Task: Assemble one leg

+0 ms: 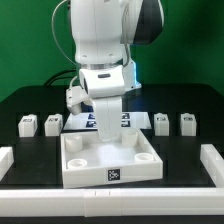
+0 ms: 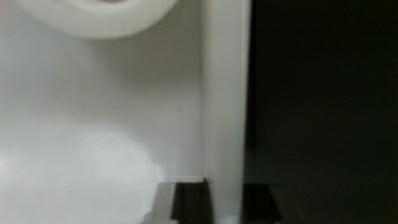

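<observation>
Four small white legs with marker tags stand on the black table in the exterior view, none held. Two are on the left [image 1: 27, 124] [image 1: 52, 123] and two on the right [image 1: 162, 123] [image 1: 187, 122]. My gripper [image 1: 104, 134] is lowered onto the far wall of the large white square tray piece [image 1: 110, 172]. In the wrist view my gripper [image 2: 222, 203] straddles that upright wall [image 2: 222, 100]. A dark finger [image 2: 192, 208] sits tight on each side of the wall. A round corner socket [image 2: 116, 15] shows on the tray's floor. No leg shows in the wrist view.
The marker board [image 1: 128, 121] lies behind the tray, partly hidden by the arm. White rails border the table at the exterior view's left [image 1: 5, 160] and right [image 1: 212, 165]. A green wall stands behind.
</observation>
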You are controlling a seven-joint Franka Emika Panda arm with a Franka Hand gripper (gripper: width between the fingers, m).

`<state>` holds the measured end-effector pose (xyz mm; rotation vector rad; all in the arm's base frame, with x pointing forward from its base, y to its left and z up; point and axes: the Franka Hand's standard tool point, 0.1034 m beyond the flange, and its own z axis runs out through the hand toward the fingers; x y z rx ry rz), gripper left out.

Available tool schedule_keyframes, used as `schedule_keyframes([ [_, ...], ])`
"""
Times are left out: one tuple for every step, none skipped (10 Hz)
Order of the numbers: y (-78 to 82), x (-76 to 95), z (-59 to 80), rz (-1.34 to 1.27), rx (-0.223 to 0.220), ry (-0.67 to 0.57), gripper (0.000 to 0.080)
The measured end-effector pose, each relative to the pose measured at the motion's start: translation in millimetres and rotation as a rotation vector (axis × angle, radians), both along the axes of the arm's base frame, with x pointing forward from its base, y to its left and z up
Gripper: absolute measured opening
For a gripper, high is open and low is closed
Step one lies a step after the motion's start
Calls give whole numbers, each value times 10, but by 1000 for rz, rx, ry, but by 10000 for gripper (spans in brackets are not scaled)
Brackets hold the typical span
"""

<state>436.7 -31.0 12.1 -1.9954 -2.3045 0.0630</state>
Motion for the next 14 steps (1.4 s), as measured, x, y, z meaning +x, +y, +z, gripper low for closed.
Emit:
schedule_keyframes([
  [1, 0, 0, 0, 0, 0, 63],
  [62, 46, 0, -31, -1, -2, 64],
  [247, 184, -4, -53, 7, -15, 64],
  [466, 360, 1, -69, 19, -25, 64],
  [589, 457, 2, -84, 25, -28, 64],
  [733, 567, 26, -106, 31, -34, 64],
  [936, 658, 72, -137, 32, -17, 64],
  [1022, 670, 80, -151, 30, -7, 64],
  [1074, 672, 74, -161, 26, 1, 64],
  [1060, 671, 51, -138, 31, -3, 64],
  [1021, 649, 27, -133, 36, 1, 64],
  [1024, 650, 28, -144, 34, 1, 64],
  [1021, 647, 24, -145, 34, 2, 132],
  [1016, 647, 22, -145, 34, 2, 132],
])
